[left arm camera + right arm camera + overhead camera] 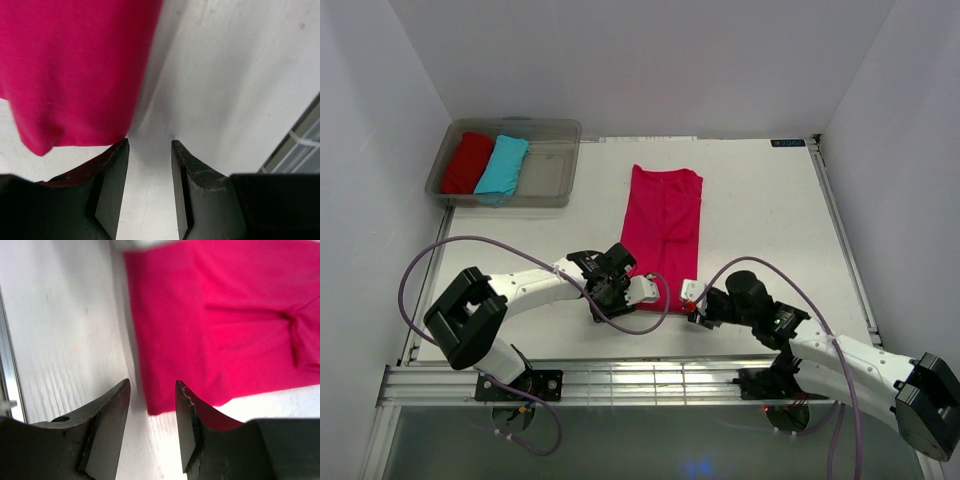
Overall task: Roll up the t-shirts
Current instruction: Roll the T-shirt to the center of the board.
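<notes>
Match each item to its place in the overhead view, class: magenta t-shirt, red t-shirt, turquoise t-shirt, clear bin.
Items
1. magenta t-shirt
2. red t-shirt
3. turquoise t-shirt
4. clear bin

Places
A. far left corner of the table
B. left end of the bin
C. lying flat mid-table
D. middle of the bin, next to the red one

Pairs: 1-C, 2-B, 3-D, 4-A

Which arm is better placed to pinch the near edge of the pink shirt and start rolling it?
Probably right. The right gripper, fingers open, faces the pink t-shirt's near corner, with one finger overlapping the cloth. The left gripper, also open, frames bare table beside it.
</notes>
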